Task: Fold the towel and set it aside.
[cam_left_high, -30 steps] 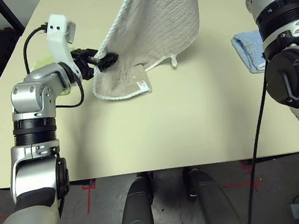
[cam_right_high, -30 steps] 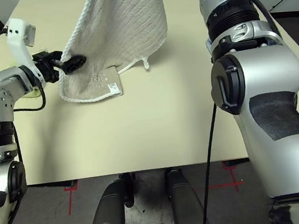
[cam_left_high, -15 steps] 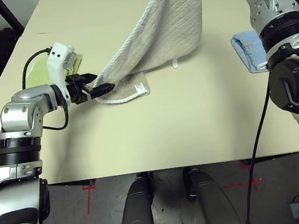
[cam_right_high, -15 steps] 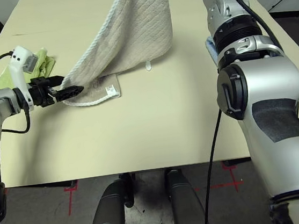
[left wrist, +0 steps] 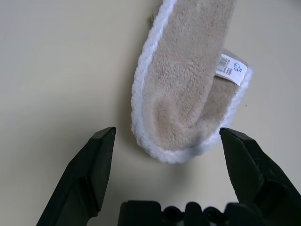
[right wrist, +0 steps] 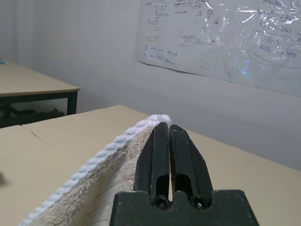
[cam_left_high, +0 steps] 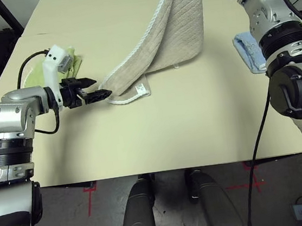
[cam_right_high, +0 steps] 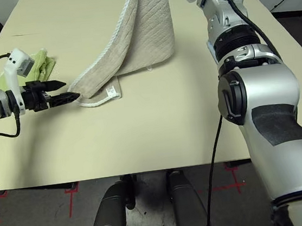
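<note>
The beige towel (cam_left_high: 174, 28) with white edging hangs from its top corner, where my right gripper (right wrist: 165, 126) is shut on it high over the far side of the table. The towel slopes down to the left, and its low corner with the white care tag (left wrist: 232, 69) lies on the table. My left gripper (cam_left_high: 96, 88) stands open just left of that low corner, close above the table. Its fingers (left wrist: 89, 169) are spread wide, and the towel's folded end (left wrist: 183, 103) lies just ahead of them, untouched.
A lime-green towel (cam_left_high: 40, 74) lies behind my left wrist near the table's left edge. A light blue towel (cam_left_high: 247, 50) lies at the right side beside my right arm. The near half of the tan table (cam_left_high: 186, 131) is bare.
My left gripper has dropped lower and drawn back to the left, away from the towel's edge. The towel's low corner has settled flatter on the table. My right arm has come lower and a little nearer.
</note>
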Robot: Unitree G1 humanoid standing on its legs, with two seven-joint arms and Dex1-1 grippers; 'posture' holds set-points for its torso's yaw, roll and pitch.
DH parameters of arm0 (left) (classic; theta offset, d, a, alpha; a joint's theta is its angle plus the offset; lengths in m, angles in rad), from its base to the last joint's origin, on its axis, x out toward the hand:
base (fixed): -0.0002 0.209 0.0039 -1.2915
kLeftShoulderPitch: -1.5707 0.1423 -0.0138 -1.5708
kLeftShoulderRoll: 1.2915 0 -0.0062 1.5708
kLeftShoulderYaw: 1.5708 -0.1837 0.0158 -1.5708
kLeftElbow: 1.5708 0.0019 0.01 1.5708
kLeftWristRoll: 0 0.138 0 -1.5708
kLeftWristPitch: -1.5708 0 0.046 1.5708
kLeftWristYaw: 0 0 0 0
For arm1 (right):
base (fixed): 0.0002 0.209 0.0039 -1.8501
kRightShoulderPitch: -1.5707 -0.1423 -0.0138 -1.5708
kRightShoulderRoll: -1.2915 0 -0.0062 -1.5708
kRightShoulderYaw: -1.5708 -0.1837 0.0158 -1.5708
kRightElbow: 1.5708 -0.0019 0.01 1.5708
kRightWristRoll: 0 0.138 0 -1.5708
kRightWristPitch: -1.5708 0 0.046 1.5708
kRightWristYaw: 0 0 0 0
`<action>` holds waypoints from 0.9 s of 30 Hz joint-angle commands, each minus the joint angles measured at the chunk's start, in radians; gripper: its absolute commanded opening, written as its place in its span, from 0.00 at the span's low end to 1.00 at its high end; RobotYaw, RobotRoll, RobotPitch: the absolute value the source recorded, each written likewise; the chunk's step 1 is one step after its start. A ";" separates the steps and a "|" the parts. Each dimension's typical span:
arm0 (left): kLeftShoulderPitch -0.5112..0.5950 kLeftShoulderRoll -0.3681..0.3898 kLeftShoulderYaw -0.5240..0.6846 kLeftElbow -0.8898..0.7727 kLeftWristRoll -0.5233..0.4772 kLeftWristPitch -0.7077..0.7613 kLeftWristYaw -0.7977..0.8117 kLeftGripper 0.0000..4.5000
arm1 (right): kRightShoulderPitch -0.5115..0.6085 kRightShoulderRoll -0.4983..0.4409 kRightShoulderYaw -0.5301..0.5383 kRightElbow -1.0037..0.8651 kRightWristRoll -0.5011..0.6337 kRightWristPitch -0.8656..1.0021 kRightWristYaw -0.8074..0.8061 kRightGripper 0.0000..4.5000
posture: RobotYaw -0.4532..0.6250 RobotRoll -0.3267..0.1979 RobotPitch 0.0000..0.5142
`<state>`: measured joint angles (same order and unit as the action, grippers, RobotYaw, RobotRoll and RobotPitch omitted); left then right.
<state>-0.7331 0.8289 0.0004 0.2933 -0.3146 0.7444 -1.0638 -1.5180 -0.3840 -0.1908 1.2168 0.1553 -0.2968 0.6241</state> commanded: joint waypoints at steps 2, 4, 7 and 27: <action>-0.017 -0.019 -0.011 0.077 0.027 -0.026 0.021 1.00 | -0.011 -0.007 -0.008 -0.029 0.003 0.003 0.009 0.02 | 0.40 0.62 0.45; -0.033 -0.029 -0.006 0.111 0.032 -0.040 0.031 1.00 | -0.012 -0.007 -0.008 -0.031 0.004 0.003 0.012 0.02 | 0.40 0.62 0.45; -0.054 -0.042 0.001 0.140 0.031 -0.045 0.034 1.00 | -0.010 -0.007 -0.008 -0.034 0.004 0.004 0.014 0.02 | 0.40 0.62 0.45; -0.076 0.057 -0.056 0.105 0.002 0.135 -0.146 0.01 | 0.000 -0.038 -0.009 -0.025 -0.006 0.000 -0.001 0.00 | 0.39 0.62 0.43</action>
<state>-0.8285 0.8641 -0.0396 0.4253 -0.3009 0.8515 -1.1843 -1.5181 -0.3990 -0.1907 1.1952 0.1538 -0.2926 0.6297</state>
